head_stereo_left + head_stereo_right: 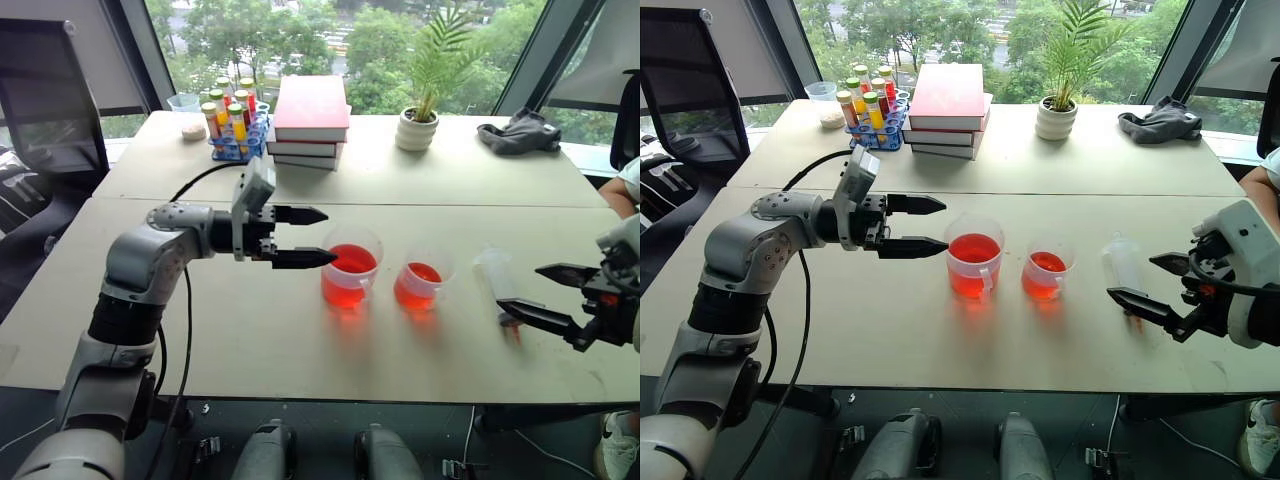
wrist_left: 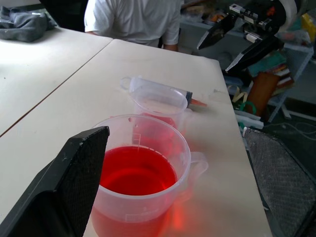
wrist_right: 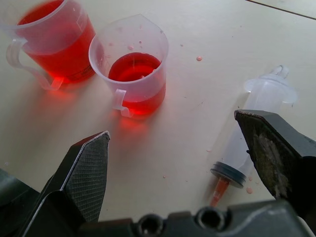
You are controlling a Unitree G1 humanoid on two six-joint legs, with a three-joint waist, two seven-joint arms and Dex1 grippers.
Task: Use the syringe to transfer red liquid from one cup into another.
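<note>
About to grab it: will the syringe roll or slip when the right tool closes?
The syringe lies on its side on the table; its round barrel may roll, though the flange should check that. Smooth clear plastic and nearby droplets suggest slipperiness. Probably light and rigid.

**Two cups and a syringe sitting in a row**

The larger cup (image 1: 351, 268) is standing upright on the table, holding red liquid (image 1: 351, 260) more than halfway up. Just beside it, the smaller cup (image 1: 421, 281) is standing upright too, also holding red liquid. Near that, the clear syringe (image 3: 251, 126) is lying flat, its orange-red tip pointing toward the table's near edge.
</note>
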